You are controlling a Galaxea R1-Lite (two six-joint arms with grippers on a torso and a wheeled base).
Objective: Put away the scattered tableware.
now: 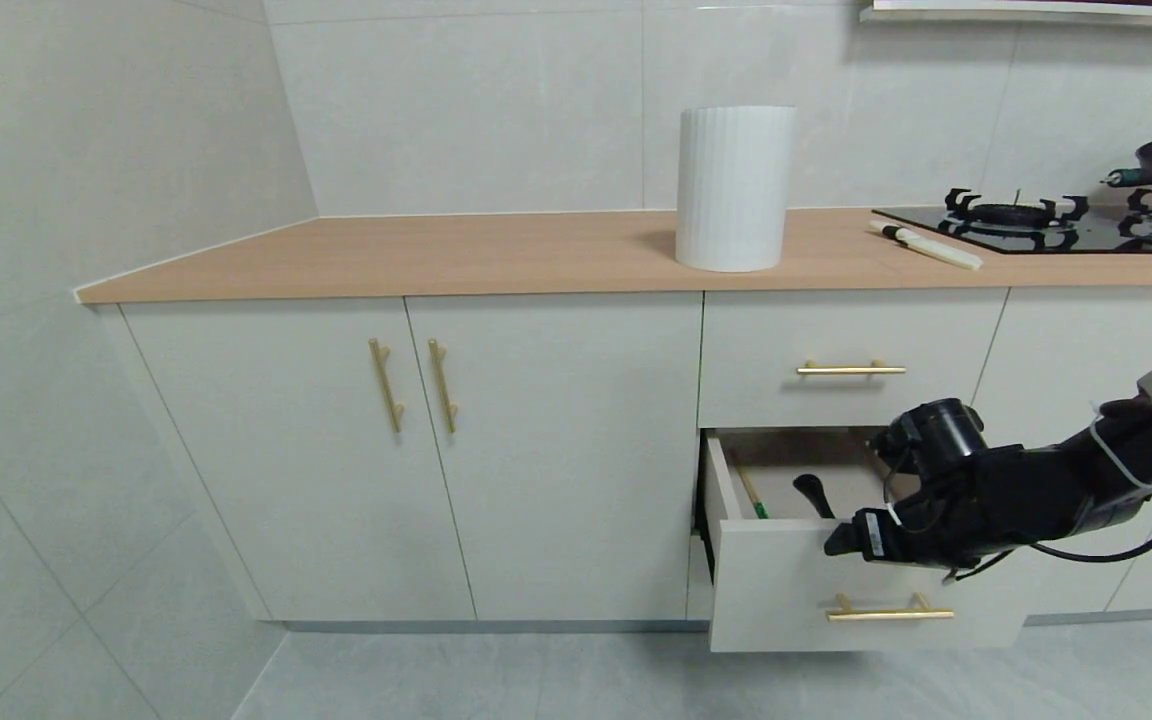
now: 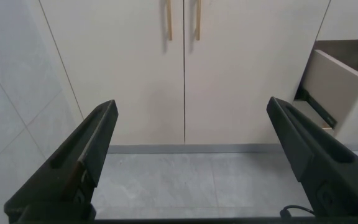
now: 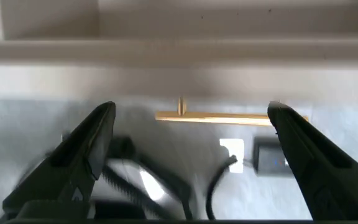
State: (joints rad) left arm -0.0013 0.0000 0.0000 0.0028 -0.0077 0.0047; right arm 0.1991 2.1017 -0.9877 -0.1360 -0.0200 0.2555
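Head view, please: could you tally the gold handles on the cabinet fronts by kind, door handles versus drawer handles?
Vertical door handles: 2
Horizontal drawer handles: 2
Total: 4

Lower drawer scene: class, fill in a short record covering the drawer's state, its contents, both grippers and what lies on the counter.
Lower drawer: pulled open, below a shut upper drawer
Inside: black utensil and green-tipped stick
Right gripper: open, at the drawer front, above its gold handle
Left gripper: open, low, facing the shut cabinet doors
Counter: white ribbed container; pale utensil lying beside the stove
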